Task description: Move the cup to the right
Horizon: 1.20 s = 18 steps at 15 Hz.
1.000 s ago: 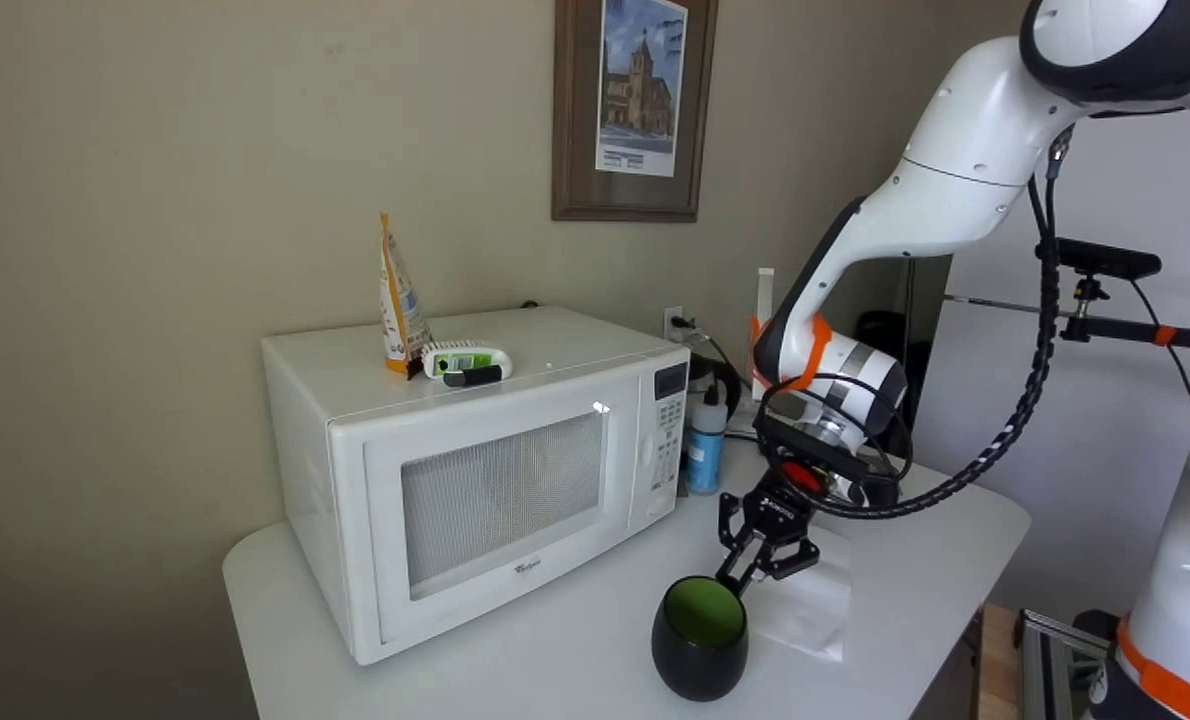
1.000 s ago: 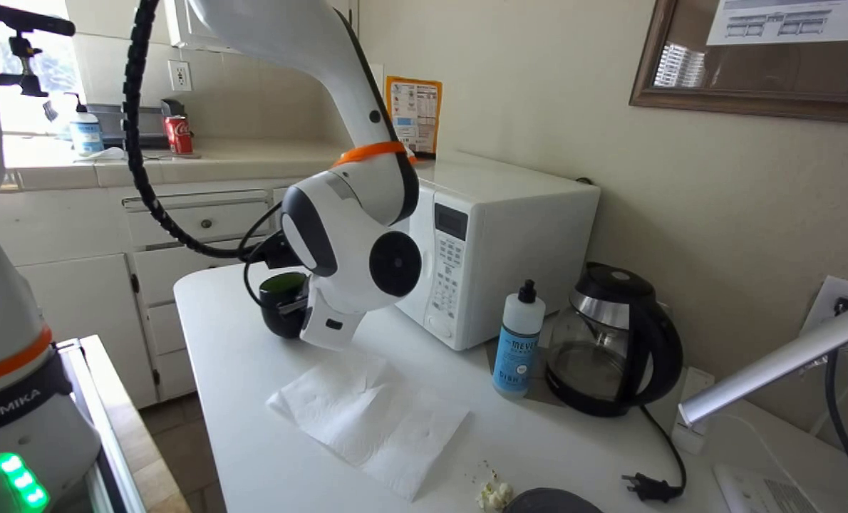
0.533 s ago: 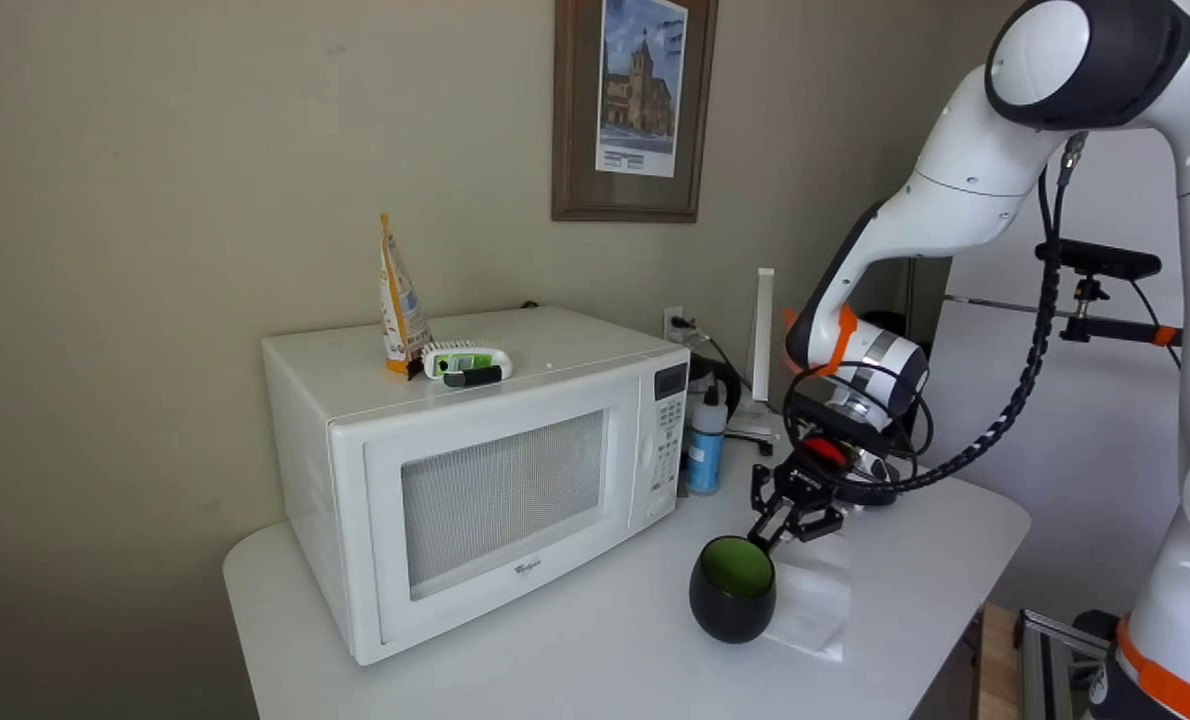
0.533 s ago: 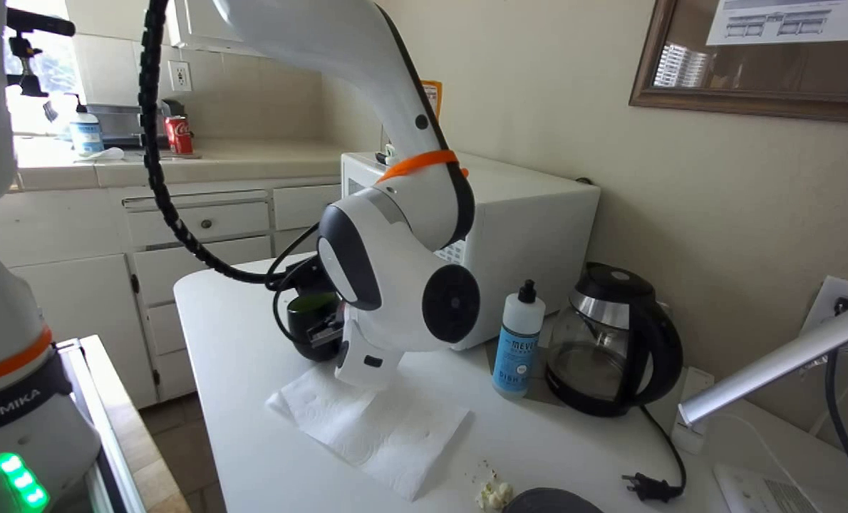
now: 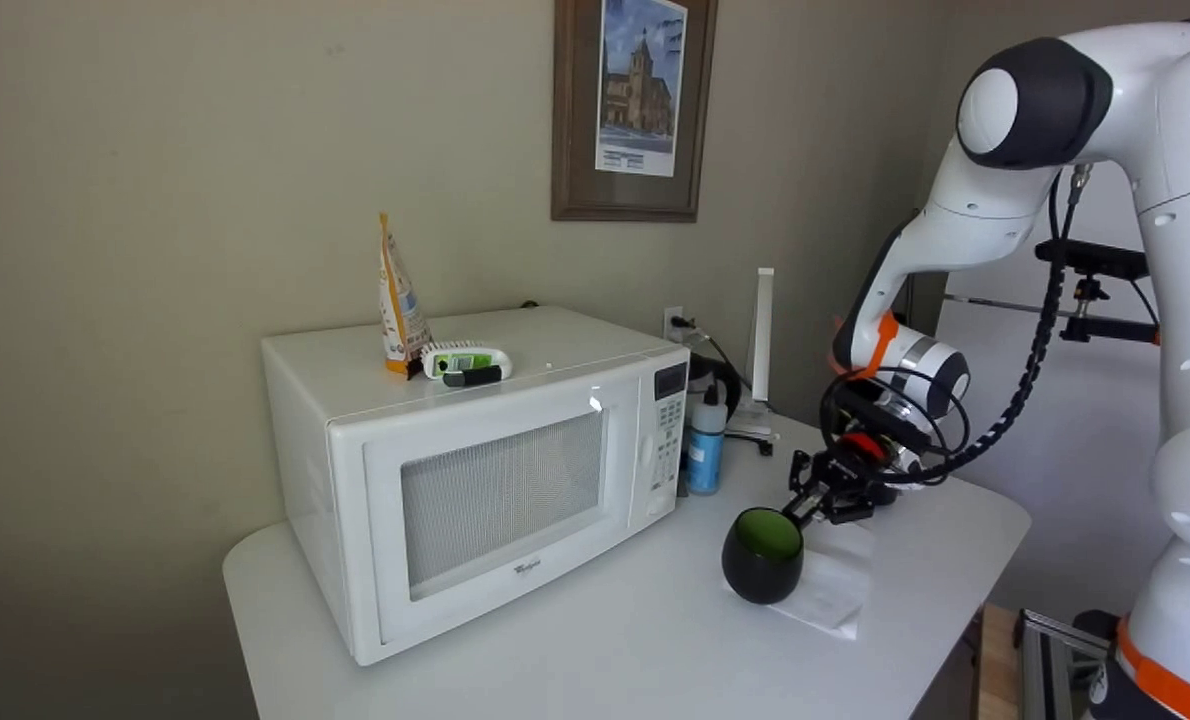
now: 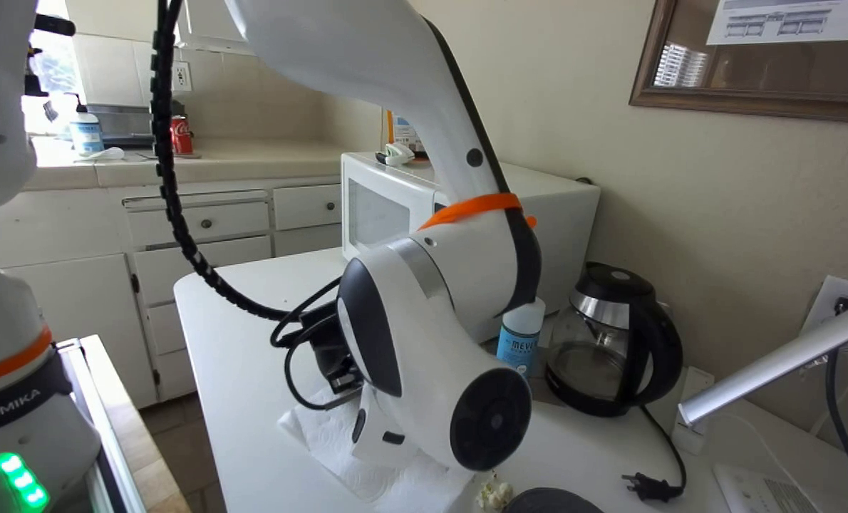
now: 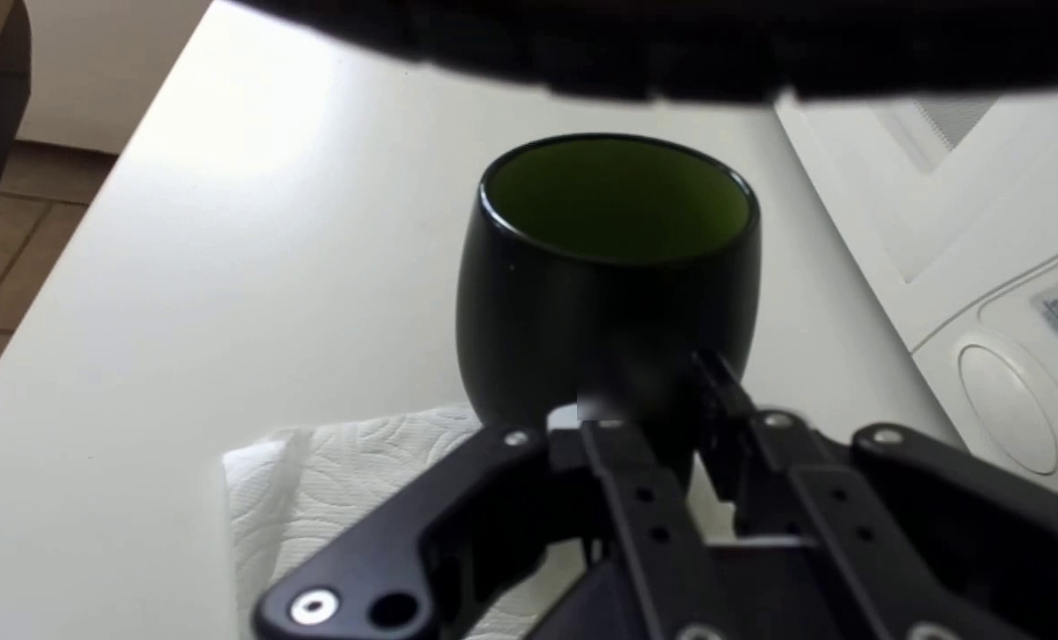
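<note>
The cup, dark outside and green inside, stands upright at the left edge of the paper towel in an exterior view. In the wrist view the cup is straight ahead, its open green mouth up. My gripper reaches to the cup's side, well above the table. In the wrist view the gripper has its fingers close together with a dark part of the cup between them; the exact contact is dark and blurred. In an exterior view the arm hides most of the cup and gripper.
A white paper towel lies under and beside the cup. The white microwave stands nearby. A blue-labelled soap bottle, a glass kettle, white crumbs and a flat dark round object are also on the table.
My gripper and the cup have moved together, rightward and farther back in an exterior view, away from the table's front. The paper towel has shifted slightly the same way.
</note>
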Motion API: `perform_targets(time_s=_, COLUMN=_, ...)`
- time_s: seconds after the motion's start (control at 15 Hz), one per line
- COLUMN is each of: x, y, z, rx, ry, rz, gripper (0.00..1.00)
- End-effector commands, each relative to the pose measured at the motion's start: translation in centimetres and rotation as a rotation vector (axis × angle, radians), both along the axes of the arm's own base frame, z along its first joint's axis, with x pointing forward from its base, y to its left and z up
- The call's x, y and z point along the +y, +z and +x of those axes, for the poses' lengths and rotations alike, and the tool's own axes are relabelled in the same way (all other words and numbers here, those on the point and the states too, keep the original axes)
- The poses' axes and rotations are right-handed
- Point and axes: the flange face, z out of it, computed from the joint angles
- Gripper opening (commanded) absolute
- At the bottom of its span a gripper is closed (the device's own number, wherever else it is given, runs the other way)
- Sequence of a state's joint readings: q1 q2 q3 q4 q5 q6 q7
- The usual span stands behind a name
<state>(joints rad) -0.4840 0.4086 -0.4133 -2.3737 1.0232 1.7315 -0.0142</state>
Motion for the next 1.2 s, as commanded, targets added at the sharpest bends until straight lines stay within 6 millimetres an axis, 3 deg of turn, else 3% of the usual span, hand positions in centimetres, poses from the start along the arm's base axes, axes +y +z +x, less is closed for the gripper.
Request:
perform_targets(time_s=0.0, x=-2.7, y=-1.9, z=-1.9, rx=-0.044, ry=-0.056, rz=0.064, gripper=0.05)
perform_targets(time_s=0.47, x=-6.4, y=-4.5, z=-6.7, rx=-0.080, ry=-0.227, rz=0.161, gripper=0.05)
perform_targets(time_s=1.13, x=-8.5, y=-5.0, z=-8.2, rx=-0.027, ry=-0.515, rz=0.229, gripper=0.05)
